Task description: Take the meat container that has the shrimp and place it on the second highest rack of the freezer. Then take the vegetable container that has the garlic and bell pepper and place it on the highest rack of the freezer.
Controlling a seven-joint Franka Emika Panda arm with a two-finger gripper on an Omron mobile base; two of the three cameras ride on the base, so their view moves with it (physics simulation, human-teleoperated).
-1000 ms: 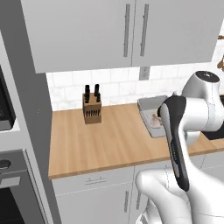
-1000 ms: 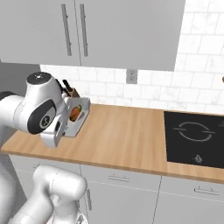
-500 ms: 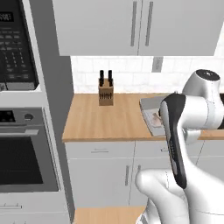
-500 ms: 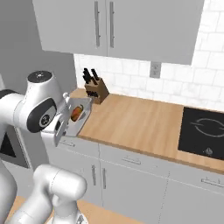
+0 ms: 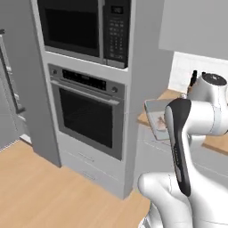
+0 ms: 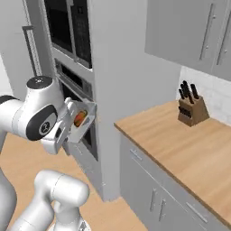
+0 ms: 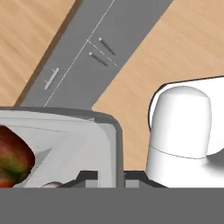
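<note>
Tall grey oven column: one microwave point(image 5: 78, 26) on top and one wall oven point(image 5: 89, 113) under it. The microwave keypad point(image 5: 116, 32) is too blurred to read, and no brand or label is legible anywhere. To the left of the column stands a tall grey appliance point(image 5: 6, 80) with one dark bar handle.

Floor point(image 5: 40, 187): light wood planks. The wood-topped surface point(image 6: 180, 144) runs right from the column over grey base cabinets point(image 6: 158, 198), and grey upper cabinets point(image 6: 189, 31) with two bar handles hang above.

One knife block point(image 6: 192, 110) stands at the back of the surface. It holds several dark handles, too small for an exact count.

One grey container point(image 5: 153, 116) is held up in the air in front of the oven column, off the surface. The pincer point(image 7: 111, 177) is clamped on its rim, one tip on each side of the wall.

One glossy red piece with a green patch lies inside and reads as the bell pepper point(image 7: 12, 159).
</note>
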